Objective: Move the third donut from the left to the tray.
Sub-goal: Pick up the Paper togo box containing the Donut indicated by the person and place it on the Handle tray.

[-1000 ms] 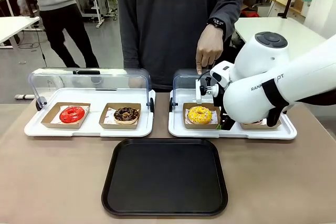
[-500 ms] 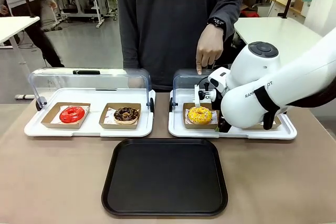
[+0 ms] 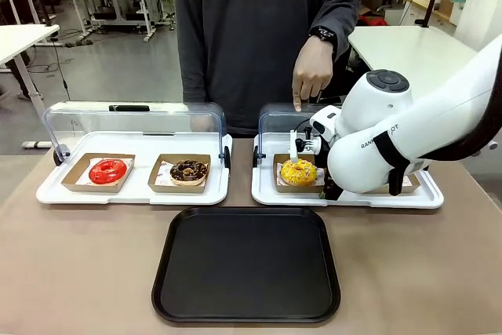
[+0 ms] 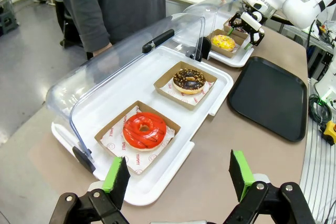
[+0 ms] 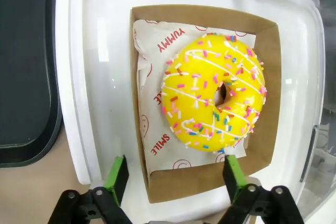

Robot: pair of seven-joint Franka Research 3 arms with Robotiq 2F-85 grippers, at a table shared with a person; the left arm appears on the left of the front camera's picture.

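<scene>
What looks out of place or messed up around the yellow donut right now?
Nothing stands out. The third donut sits whole in its cardboard holder, icing intact, on printed paper. The right gripper is closing at the holder's side, and the black tray lies flat.

- The right gripper [image 3: 323, 186] fingertips show to the left of the white arm in front view.
- The tray [image 5: 23, 66], left of its fingers, is cut by the wrist picture's edge.

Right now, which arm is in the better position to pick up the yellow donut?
The right. Its gripper is down and closing beside the yellow donut in its cardboard holder. The left gripper is open, but near the red donut, far from the yellow one.
</scene>
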